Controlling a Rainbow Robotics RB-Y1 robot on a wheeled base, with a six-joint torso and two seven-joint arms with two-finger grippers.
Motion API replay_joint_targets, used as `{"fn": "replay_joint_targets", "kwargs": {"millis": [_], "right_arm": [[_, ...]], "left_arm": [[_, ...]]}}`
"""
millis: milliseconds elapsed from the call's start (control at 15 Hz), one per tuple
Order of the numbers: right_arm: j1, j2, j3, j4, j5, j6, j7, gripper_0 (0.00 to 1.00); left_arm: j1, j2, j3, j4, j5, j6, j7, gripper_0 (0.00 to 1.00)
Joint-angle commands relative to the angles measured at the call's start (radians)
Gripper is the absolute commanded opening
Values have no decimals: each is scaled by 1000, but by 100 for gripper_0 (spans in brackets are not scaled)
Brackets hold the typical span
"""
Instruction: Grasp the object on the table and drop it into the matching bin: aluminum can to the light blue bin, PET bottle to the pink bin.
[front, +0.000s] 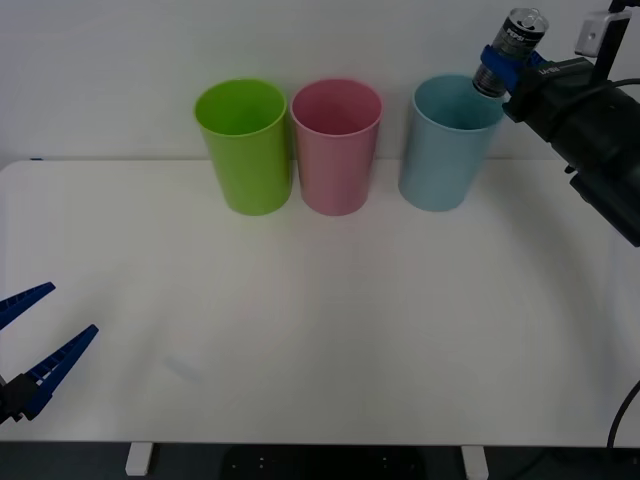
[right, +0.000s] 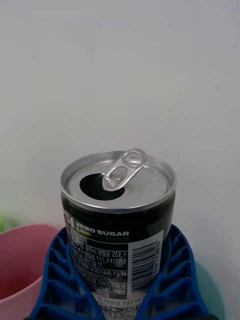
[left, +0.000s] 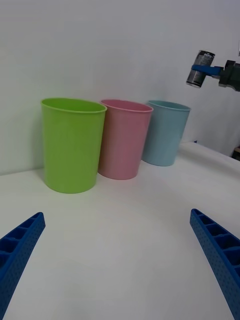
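Note:
The aluminum can (front: 517, 42) has a silver top with a raised pull tab and a dark printed body (right: 119, 220). My right gripper (front: 497, 62) is shut on it, blue fingers (right: 175, 270) clasping both sides. It hangs slightly tilted in the air above the far right rim of the light blue bin (front: 448, 150). The pink bin (front: 336, 150) stands just left of the blue one. In the left wrist view the can (left: 199, 69) floats above and beyond the light blue bin (left: 165, 132). My left gripper (front: 40, 335) is open, raised well above the table's front left part.
A lime green bin (front: 245, 150) stands left of the pink one, all three in a row at the back of the white table (front: 320, 330). A pale wall rises right behind them. My right arm's dark body (front: 600, 150) reaches in from the right.

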Motion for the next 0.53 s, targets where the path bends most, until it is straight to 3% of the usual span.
{"fn": "replay_joint_targets", "kwargs": {"millis": [67, 333, 533], "right_arm": [[-88, 20, 1, 119, 20, 16, 15, 0], [-206, 60, 0, 298, 58, 57, 48, 0], [-238, 75, 1, 346, 63, 69, 68, 0]], "left_arm": [[0, 0, 0, 0, 0, 0, 0, 100], [0, 0, 0, 0, 0, 0, 0, 100], [0, 0, 0, 0, 0, 0, 0, 100]]}}
